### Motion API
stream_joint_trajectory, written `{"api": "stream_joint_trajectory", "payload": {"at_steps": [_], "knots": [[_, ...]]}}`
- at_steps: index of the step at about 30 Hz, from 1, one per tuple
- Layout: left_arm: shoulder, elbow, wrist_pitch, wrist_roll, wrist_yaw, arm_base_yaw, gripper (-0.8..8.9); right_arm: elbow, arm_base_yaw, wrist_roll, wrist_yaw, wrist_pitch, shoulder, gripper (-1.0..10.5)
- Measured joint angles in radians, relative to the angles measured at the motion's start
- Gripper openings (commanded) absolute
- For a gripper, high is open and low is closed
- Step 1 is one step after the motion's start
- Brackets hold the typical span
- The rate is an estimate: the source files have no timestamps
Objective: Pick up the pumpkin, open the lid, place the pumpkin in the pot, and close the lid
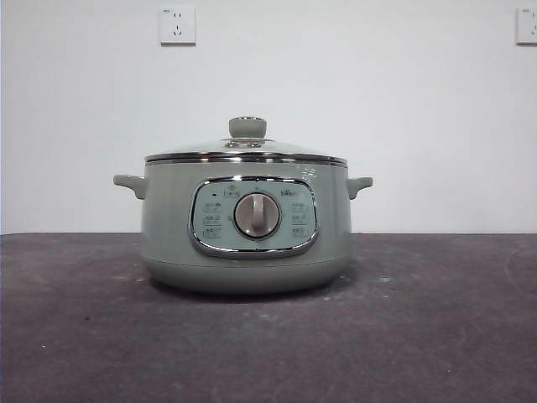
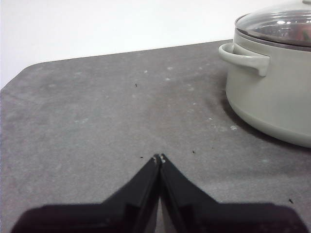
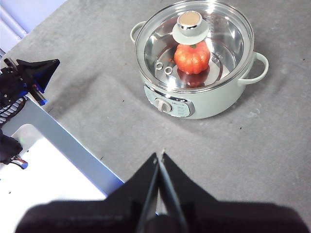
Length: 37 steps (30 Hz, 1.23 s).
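— Grey speckled tabletop point(image 1: 436, 336) ran up to a plain white wall point(image 1: 403, 101), didn't it?
— Yes, and the large round sage-green electric pot point(image 1: 168, 235) stood on it, with the domed glass lid point(image 3: 228, 34) seated on its rim.
— Where was the small glossy orange-red pumpkin point(image 3: 192, 57)?
— Inside the pot, under the lid.
— What about the grippers?
— The left gripper point(image 2: 159, 158) hung low beside the pot and the right gripper point(image 3: 161, 156) high above the table, each with jaws pressed together, holding nothing.
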State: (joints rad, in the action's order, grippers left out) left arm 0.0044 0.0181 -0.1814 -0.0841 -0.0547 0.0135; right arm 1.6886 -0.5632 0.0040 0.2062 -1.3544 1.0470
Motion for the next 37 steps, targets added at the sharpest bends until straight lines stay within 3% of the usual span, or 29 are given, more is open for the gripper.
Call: {"api": "stream_joint_trajectory", "payload": {"at_steps": [25, 29, 37], "knots": [[0.0, 0.0, 0.0, 0.006, 0.0, 0.0, -0.04, 0.0, 0.005, -0.004, 0.0, 0.0, -0.003, 0.0], [0.0, 0.0, 0.0, 0.006, 0.0, 0.0, -0.04, 0.0, 0.082, -0.031, 0.003, 0.087, -0.041, 0.0], [0.0, 0.0, 0.0, 0.006, 0.0, 0.0, -0.04, -0.121, 0.38, -0.064, 0.098, 0.37, -0.251, 0.0]]}}
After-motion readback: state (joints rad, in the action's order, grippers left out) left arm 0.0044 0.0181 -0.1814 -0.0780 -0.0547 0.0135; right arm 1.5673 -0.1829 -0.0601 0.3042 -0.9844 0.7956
